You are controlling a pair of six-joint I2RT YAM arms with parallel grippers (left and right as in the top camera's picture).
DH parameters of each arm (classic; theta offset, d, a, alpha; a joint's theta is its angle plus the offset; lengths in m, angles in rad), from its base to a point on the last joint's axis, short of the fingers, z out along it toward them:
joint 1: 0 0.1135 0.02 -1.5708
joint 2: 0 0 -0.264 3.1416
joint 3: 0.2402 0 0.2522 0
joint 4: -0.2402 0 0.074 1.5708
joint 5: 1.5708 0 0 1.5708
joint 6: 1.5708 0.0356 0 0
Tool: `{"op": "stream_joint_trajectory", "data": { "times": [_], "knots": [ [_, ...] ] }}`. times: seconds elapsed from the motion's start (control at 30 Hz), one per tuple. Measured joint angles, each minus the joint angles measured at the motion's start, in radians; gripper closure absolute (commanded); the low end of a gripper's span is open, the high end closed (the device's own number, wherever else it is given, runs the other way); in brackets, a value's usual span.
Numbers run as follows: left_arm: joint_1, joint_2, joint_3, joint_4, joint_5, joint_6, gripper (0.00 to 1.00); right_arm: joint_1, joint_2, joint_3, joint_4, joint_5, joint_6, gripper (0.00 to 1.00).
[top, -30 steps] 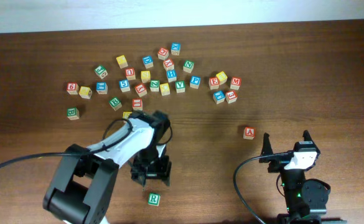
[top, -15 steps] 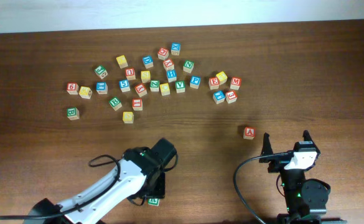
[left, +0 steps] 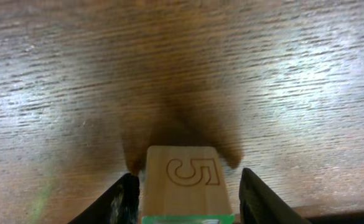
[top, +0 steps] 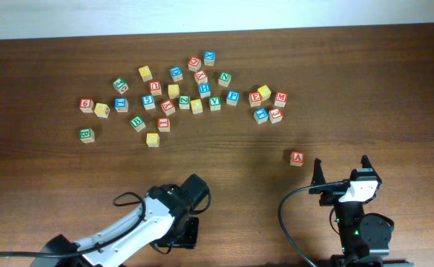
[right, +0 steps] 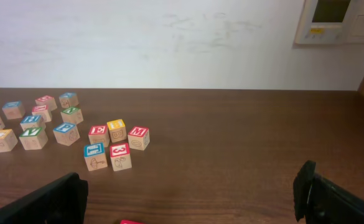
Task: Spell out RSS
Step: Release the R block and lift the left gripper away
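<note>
My left gripper point(top: 178, 236) is low over the table near the front edge and covers the green R block, which is hidden in the overhead view. In the left wrist view a wooden block point(left: 185, 180) with a green top edge and a "5" cut into its side stands between the fingers point(left: 188, 202). There is a thin gap on each side, so the jaws are open around it. My right gripper point(top: 341, 172) is open and empty at the front right; it is also open in its wrist view point(right: 191, 205). I cannot pick out the S blocks for certain.
Several letter blocks lie scattered across the back middle of the table point(top: 196, 106), and they also show in the right wrist view point(right: 94, 155). A green block point(top: 87, 135) sits apart at the left. A red A block point(top: 297, 157) lies to the left of my right gripper.
My left arm has drawn back toward the front edge. Its gripper has moved over the green R block, which showed in the overhead view before and is now covered. The right arm has not moved.
</note>
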Motion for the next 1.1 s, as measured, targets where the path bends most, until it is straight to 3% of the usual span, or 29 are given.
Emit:
{"op": "stream_joint_trajectory", "data": {
  "times": [0.2,0.4,0.5,0.57,0.63,0.73,0.83,1.1],
  "knots": [
    [0.000,0.000,0.000,0.008,-0.016,-0.001,0.79,0.000,0.000,0.000,0.000,0.000,0.000,0.02],
    [0.002,-0.002,0.006,0.029,-0.018,-0.005,0.76,0.000,0.000,0.000,0.000,0.000,-0.001,0.02],
    [0.074,-0.002,0.088,0.057,-0.103,-0.005,0.80,0.000,0.000,0.000,0.000,0.000,0.000,0.02],
    [0.170,-0.002,0.134,0.147,-0.206,-0.002,0.80,0.000,0.000,0.000,0.000,0.000,0.000,0.02],
    [0.259,-0.001,0.146,0.336,-0.251,-0.005,0.80,0.000,0.000,0.000,0.000,0.000,0.000,0.02],
    [0.272,0.032,0.150,0.479,-0.262,-0.005,0.80,0.000,0.000,0.000,0.000,0.000,0.000,0.02],
    [0.272,0.163,0.151,0.474,-0.225,-0.001,0.78,0.000,0.000,0.000,0.000,0.000,0.000,0.02],
    [0.272,0.172,0.185,0.366,-0.171,0.063,0.66,0.000,0.000,0.000,0.000,0.000,0.000,0.02]
  ]
}}
